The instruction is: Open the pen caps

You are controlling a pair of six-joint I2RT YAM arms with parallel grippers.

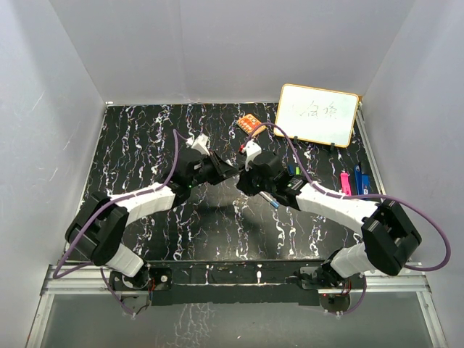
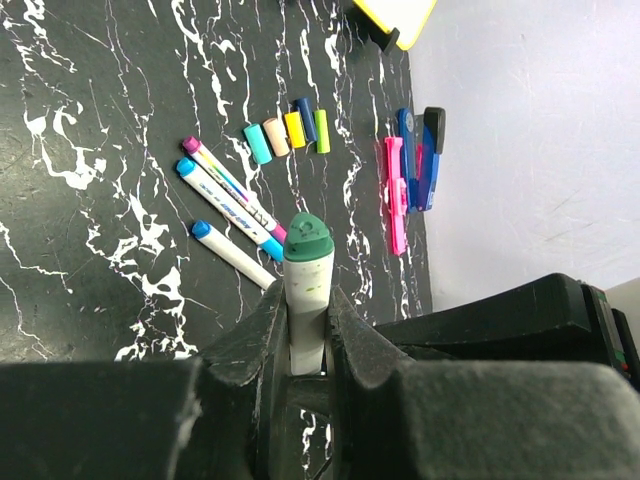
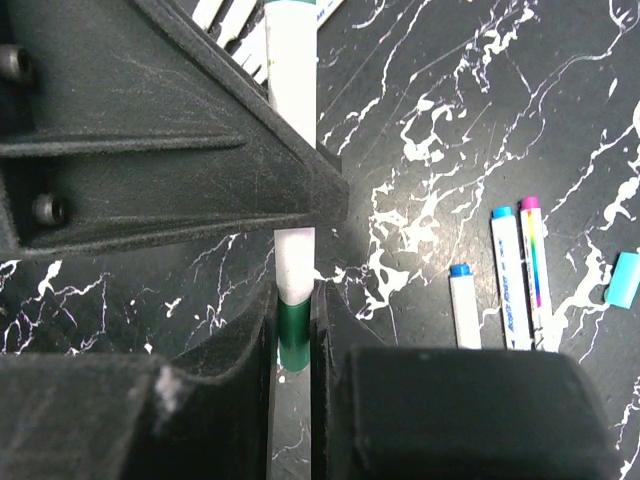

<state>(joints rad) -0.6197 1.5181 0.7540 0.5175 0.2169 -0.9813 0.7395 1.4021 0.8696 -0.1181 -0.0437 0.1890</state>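
**Green cap still on; five caps already off**

The left tool point(image 2: 307, 300) is clenched on a white marker point(image 3: 292, 70). The right tool point(image 3: 295, 290) is clenched on a green end point(image 3: 293, 335) of that same marker, and the two tools meet in the air above the middle of the bench point(image 1: 145, 145). The green cap point(image 2: 307, 238) sits on the marker in the right fingertips, not yet pulled off.

Five loose caps point(image 2: 290, 130) lie in a row on the bench, with three markers point(image 2: 232, 205) just beside them. From that I judge much of the job is done. The green one is in hand and remains to be opened.

The left wrist view shows the tail plug's cone and the row of caps, but hides the right tool's grip. The right wrist view shows that grip, and more white barrels point(image 3: 235, 20) at its top edge, but only one teal cap point(image 3: 625, 278). The green in the right tool is the cap, not the tail plug.

Only the top view shows both arms, plus a whiteboard point(image 1: 319, 114) and an orange block point(image 1: 250, 125) beyond. The marker is too small to read there.
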